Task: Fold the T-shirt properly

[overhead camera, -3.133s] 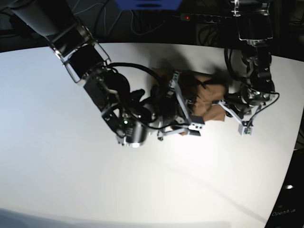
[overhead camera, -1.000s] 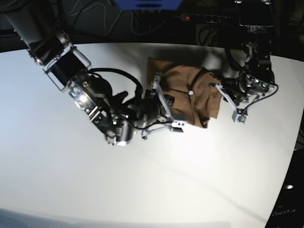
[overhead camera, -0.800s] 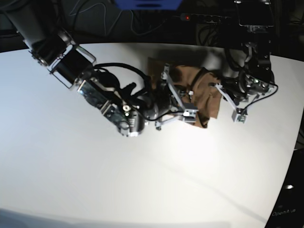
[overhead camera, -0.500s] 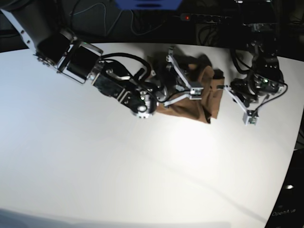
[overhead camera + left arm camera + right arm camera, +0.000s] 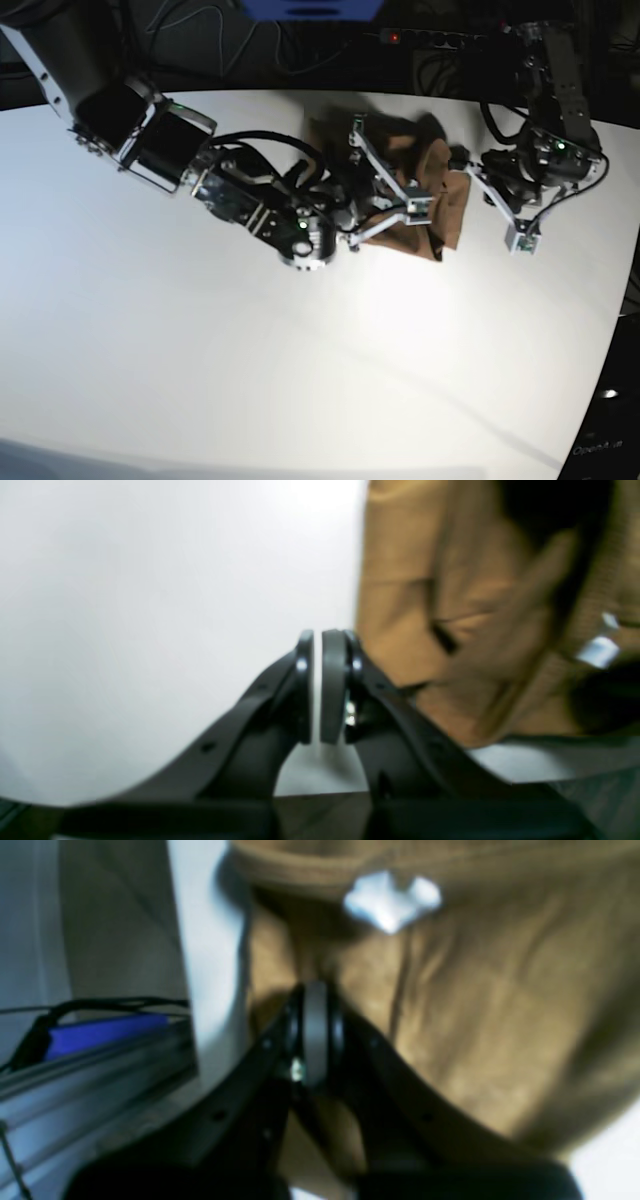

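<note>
The tan-brown T-shirt (image 5: pixel 447 203) lies rumpled at the back of the white table (image 5: pixel 300 380). My right gripper (image 5: pixel 397 187) reaches in from the left and hangs over the cloth. In the right wrist view the right gripper (image 5: pixel 315 1032) is shut, its pads pressed together with brown T-shirt (image 5: pixel 490 1030) behind them and no fold visible between them; a white neck label (image 5: pixel 390 900) shows ahead. My left gripper (image 5: pixel 492 207) is just off the shirt's right edge. In the left wrist view the left gripper (image 5: pixel 316 680) is shut over bare table, with the T-shirt (image 5: pixel 425 605) beside it.
The table's curved back edge (image 5: pixel 250 93) runs close behind the shirt, with dark cables and a blue object (image 5: pixel 310 8) beyond it. The right arm's bulky links (image 5: pixel 230 190) stretch across the table's left half.
The right arm has come down and toward the front, carrying its gripper further across the shirt, which looks much the same. The left gripper has risen. It stayed shut, and the right gripper, slightly open before, has closed.
</note>
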Controlling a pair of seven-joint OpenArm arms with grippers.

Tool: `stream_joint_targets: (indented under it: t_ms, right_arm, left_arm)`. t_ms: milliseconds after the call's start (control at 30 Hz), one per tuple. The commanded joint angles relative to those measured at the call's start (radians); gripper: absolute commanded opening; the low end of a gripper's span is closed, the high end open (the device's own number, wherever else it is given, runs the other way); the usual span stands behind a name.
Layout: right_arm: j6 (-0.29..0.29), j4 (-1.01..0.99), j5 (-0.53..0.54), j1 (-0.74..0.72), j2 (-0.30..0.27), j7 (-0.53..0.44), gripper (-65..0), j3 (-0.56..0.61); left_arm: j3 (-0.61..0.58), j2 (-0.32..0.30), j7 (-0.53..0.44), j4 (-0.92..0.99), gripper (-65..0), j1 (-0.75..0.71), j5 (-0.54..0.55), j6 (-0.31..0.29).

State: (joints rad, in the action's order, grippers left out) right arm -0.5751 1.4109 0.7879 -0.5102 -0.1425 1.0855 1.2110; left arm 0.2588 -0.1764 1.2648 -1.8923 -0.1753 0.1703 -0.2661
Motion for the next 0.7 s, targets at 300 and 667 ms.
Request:
stream_joint_targets:
  t_ms: [300,667]
  right_arm:
    - [-0.003,0.083,0.017,-0.069,0.008,0.084,-64.9,-0.013]
    - [-0.006,0.08,0.017,-0.12,-0.035,0.109,-64.9,-0.007]
  left_arm:
    - [-0.14,0.036,-0.043,-0.022,-62.7,-0.059,0.002,-0.002]
    - [-0.161,0.111,-0.089,-0.026,-62.7,-0.056,0.024,-0.002]
